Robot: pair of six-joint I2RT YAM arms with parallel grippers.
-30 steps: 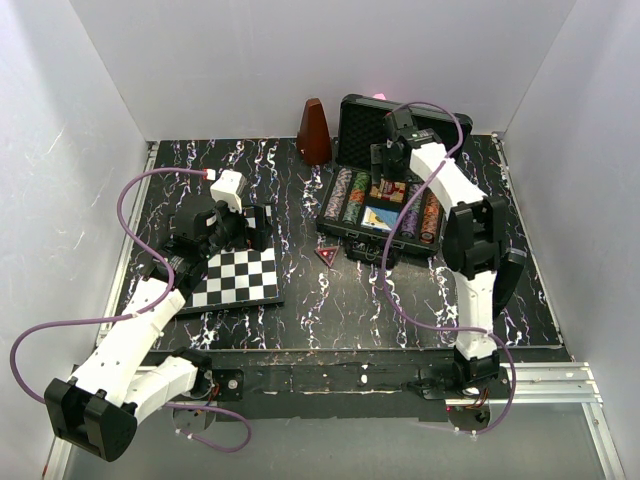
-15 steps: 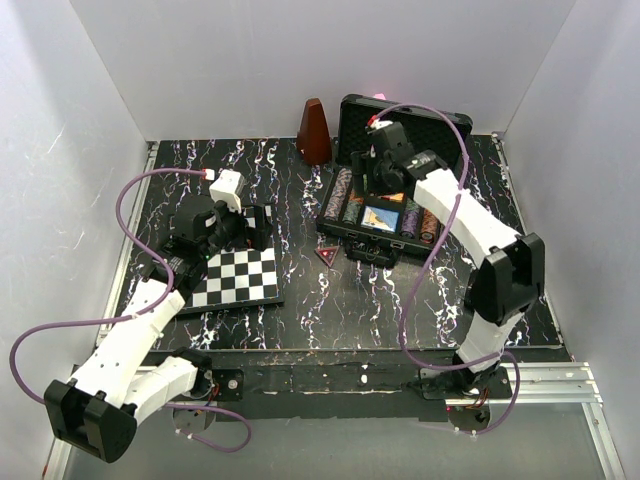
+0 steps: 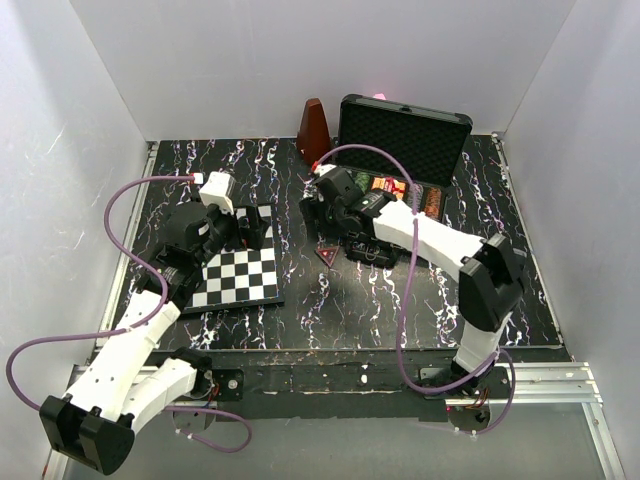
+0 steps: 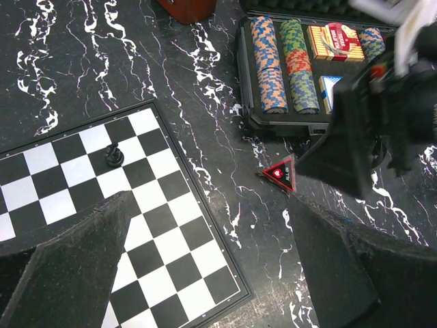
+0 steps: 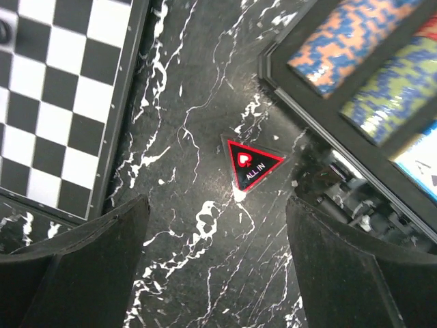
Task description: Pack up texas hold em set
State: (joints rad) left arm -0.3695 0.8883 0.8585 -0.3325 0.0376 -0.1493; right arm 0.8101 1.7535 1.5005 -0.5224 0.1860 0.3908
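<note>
The texas hold em set's black case [image 3: 405,135] stands open at the back right, its foam-lined lid upright. Rows of striped chips [image 4: 270,65] and a red card box [image 4: 334,42] lie in its tray. A black and red triangular "ALL IN" button [image 5: 251,164] lies on the table by the case's front left corner [image 3: 327,254]. My right gripper [image 3: 325,212] hangs above that button, open and empty [image 5: 218,266]. My left gripper [image 3: 250,228] hovers open and empty over the chessboard's right edge [image 4: 212,273].
A black-and-white chessboard [image 3: 235,275] lies at the left with one dark piece [image 4: 114,156] on it. A brown metronome [image 3: 314,132] stands behind, left of the case. The right arm [image 4: 389,116] reaches across the case's front. White walls enclose the table.
My right arm has swung from over the case's tray leftward and forward, ending above the triangular button. The left arm has shifted only slightly.
</note>
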